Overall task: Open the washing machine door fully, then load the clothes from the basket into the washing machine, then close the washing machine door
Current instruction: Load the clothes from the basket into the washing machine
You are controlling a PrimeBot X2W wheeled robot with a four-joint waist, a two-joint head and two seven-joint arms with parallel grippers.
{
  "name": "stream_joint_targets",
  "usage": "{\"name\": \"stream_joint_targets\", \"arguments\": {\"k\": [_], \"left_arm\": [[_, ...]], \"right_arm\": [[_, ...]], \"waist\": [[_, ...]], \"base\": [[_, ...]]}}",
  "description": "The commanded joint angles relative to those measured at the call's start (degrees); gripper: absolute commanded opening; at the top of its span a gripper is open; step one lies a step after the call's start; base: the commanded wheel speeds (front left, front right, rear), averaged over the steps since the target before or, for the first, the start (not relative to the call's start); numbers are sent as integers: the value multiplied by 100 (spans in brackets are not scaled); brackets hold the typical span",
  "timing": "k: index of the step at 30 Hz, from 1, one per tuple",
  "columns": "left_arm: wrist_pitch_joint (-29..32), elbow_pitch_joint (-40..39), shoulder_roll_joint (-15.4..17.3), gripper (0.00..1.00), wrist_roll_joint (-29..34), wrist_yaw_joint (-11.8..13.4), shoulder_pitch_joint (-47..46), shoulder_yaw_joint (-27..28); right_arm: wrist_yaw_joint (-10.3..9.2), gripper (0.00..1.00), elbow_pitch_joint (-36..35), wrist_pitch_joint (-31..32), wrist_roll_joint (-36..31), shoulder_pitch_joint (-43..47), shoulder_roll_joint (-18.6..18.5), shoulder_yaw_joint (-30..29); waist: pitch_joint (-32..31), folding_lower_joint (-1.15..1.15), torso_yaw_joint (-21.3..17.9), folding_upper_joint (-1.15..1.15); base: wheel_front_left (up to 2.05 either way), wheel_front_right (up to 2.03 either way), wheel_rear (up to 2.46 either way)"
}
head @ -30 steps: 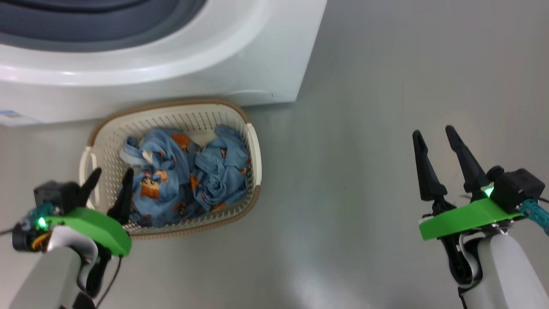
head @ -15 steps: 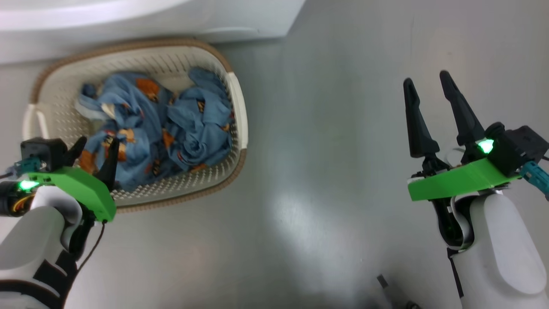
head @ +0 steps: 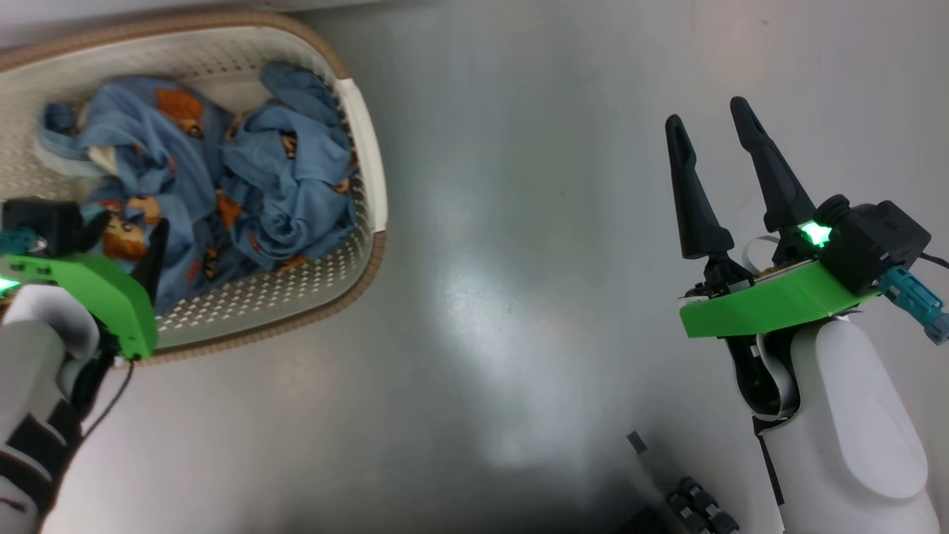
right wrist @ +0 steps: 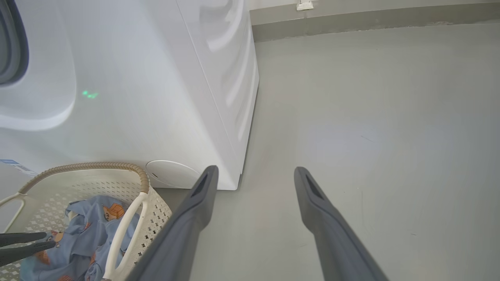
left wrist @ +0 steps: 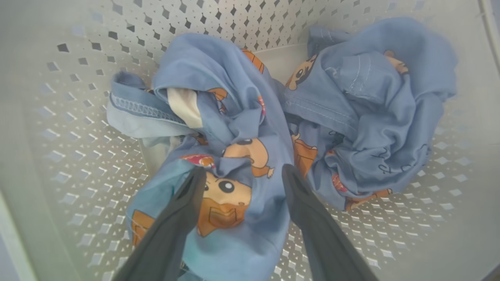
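Jaws spread and empty, the left tool (left wrist: pixel 243 171) hangs just over the nearer bundle of clothes (left wrist: pixel 234 97) in the basket (left wrist: pixel 70 128) — drop straight down and pinch a thick fold (not the perforated wall); the right tool (head: pixel 704 111), also released, is well aside

White forearms (head: pixel 852 415) carry green wrist plates (head: pixel 764 304), green lights (head: pixel 815 234), tapered black fingers (head: pixel 693 200), teal connectors (head: pixel 916 300).

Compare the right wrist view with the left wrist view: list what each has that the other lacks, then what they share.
Right wrist: the washing machine, the floor, the open right gripper. Left wrist: a cream lining patch and a bear face on the clothes. Shared: the basket, the clothes, the open left gripper over them.
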Motion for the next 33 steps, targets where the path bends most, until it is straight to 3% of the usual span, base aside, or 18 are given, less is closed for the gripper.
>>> {"name": "stream_joint_targets", "arguments": {"k": [1,21,23,24,33], "left_arm": [[29,49,325,100,-112,-8,-65,-5],[573,472,728,100,-777,-8,-725,-1210],[635,481,756,27,-862,-8,-744,-1284],[644,479,769,0,-895,-8,-758,-1325],[306,271,681,0,-1563,-8,-767,-1326]], "right_arm": [[9,100,-146,-27,-4,118,67,139],[9,100,-285,-27,293,12,88,571],[9,100,-304,-27,309,19,88,594],[9,100,-312,-27,311,24,88,597],[9,100,-285,-27,279,64,88,455]], "waist": [[133,0,-135,0],[454,0,-623,0],[456,0,-652,0],[454,0,-661,0],[242,0,-540,0]], "base": [[0,0,0],[0,0,0],[0,0,0],[0,0,0],[0,0,0]]}}
